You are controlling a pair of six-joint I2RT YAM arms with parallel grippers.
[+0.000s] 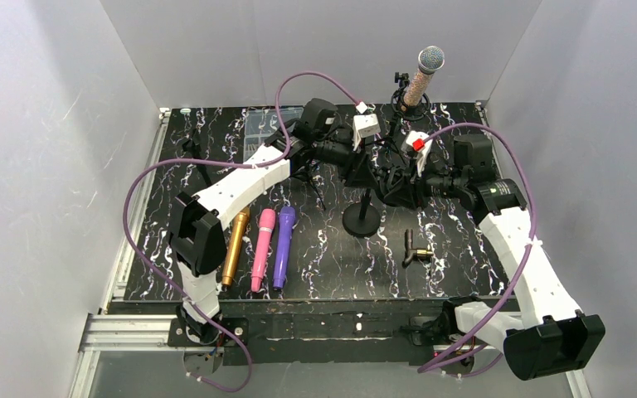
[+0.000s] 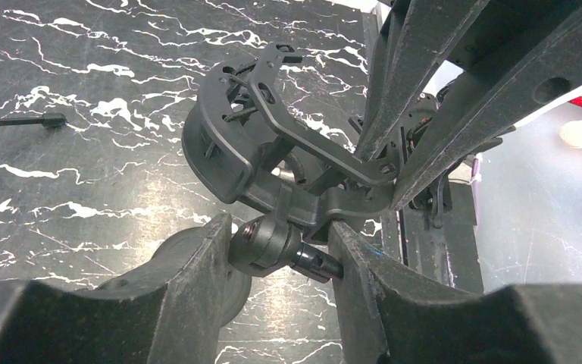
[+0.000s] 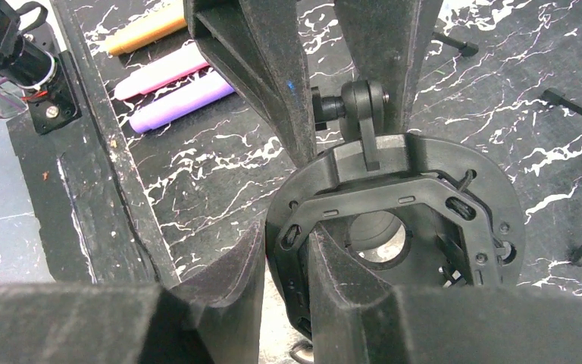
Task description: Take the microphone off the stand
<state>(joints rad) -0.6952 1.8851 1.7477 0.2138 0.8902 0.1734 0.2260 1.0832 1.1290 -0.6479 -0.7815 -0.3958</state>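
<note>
A microphone (image 1: 421, 79) with a silver mesh head and a glittery body stands tilted in a black stand (image 1: 398, 108) at the back of the table, away from both grippers. A second stand with a round base (image 1: 362, 222) carries an empty black shock-mount ring (image 3: 439, 189). My left gripper (image 2: 280, 235) is shut on that stand's swivel joint (image 2: 269, 243) just under the ring (image 2: 220, 152). My right gripper (image 3: 288, 243) is shut on the ring's rim, one finger inside and one outside. Both grippers meet above the round base, the left (image 1: 365, 170) and the right (image 1: 398, 186).
A gold microphone (image 1: 235, 247), a pink one (image 1: 262, 249) and a purple one (image 1: 283, 246) lie side by side at the front left. A small black clip (image 1: 415, 247) lies at the front right. Thin black tripod legs (image 3: 576, 114) spread on the marble table.
</note>
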